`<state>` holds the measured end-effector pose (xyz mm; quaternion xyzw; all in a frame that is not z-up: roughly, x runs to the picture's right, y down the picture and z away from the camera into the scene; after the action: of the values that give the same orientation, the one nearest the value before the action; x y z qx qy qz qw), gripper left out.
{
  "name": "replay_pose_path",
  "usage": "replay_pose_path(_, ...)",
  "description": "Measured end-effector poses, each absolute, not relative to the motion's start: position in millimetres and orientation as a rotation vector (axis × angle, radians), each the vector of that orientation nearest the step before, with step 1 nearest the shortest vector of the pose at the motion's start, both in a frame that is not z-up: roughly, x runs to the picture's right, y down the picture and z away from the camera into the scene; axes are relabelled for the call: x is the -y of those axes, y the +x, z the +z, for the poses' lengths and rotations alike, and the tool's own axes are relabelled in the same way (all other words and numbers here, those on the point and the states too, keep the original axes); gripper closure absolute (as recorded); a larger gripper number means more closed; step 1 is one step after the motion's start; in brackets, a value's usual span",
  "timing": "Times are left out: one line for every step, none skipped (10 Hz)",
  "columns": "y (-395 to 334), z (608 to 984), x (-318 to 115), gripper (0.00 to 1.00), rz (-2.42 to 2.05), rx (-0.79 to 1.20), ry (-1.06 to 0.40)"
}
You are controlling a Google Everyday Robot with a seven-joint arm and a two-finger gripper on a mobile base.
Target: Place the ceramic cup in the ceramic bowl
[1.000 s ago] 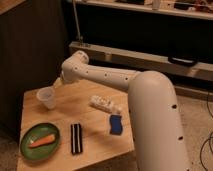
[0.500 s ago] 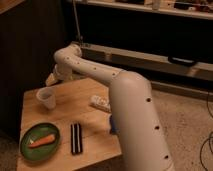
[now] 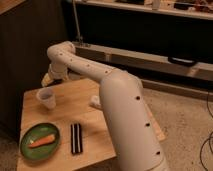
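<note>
One second has swung the arm leftward over the tabletop (image 3: 75,107), so the hand (image 3: 46,80) now hangs just behind and above the cup (image 3: 47,98), released and holding nothing. The cup stands upright at the back left, well apart from the bowl (image 3: 42,153) at the front left, which holds an orange piece (image 3: 42,141). The reach looks nearly done, so the grasp likely comes next.

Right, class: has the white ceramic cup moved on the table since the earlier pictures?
No. The ceramic cup stands in the same spot near the far left corner of the wooden table, beyond the green bowl; the tool hangs close above or behind it.
</note>
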<state>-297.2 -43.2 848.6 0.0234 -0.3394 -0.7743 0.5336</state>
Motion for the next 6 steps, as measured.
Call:
replay_pose_path(-298,850,37,0.2,-1.849,0.821,0.045)
replay_pose_path(-295,852,32,0.2,-1.848,0.828,0.033)
replay_pose_path(-293,854,28,0.2,-1.847,0.833,0.026)
replay_pose_path(-290,857,20,0.2,-1.844,0.845,0.015)
replay_pose_path(-286,860,15,0.2,-1.838,0.855,0.005)
replay_pose_path(-283,864,9,0.2,-1.832,0.867,-0.005)
